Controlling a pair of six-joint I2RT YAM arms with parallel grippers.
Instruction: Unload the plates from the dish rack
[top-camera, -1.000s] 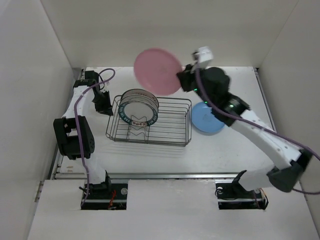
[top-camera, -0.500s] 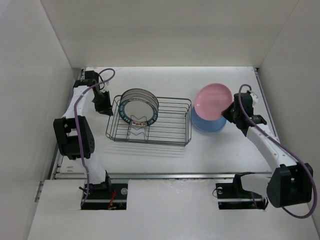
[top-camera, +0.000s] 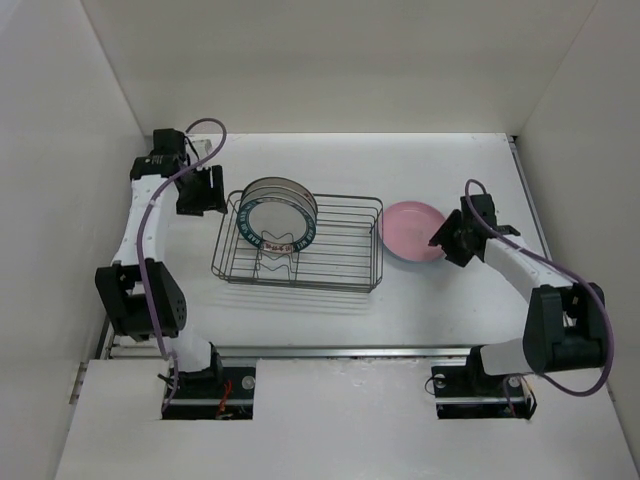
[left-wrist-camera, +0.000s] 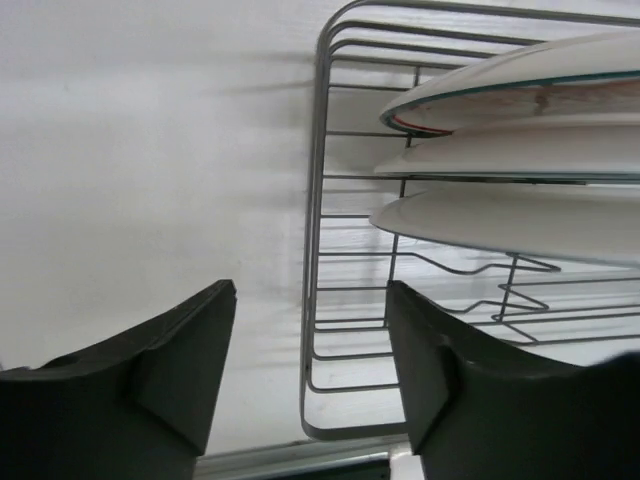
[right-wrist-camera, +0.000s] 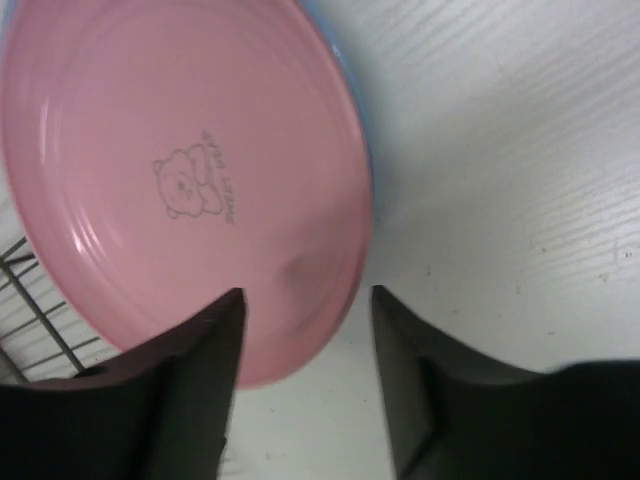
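Top view: the round pink plate (top-camera: 412, 231) lies flat just right of the dark wire dish rack (top-camera: 345, 245). The right gripper (top-camera: 446, 240) is at the plate's rim, and three upright plates (top-camera: 278, 215) stand racked.

Left wrist: the left gripper (left-wrist-camera: 310, 370) is spread and empty, facing the rack's end.

Right wrist: the fingers straddle the pink rim unpinched, with a light blue plate (right-wrist-camera: 352, 108) beneath. The set-down looks finished; next, an edge grasp on a racked plate.

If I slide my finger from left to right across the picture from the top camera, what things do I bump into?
left gripper → dish rack, with plates standing in its left end → pink plate lying flat → right gripper
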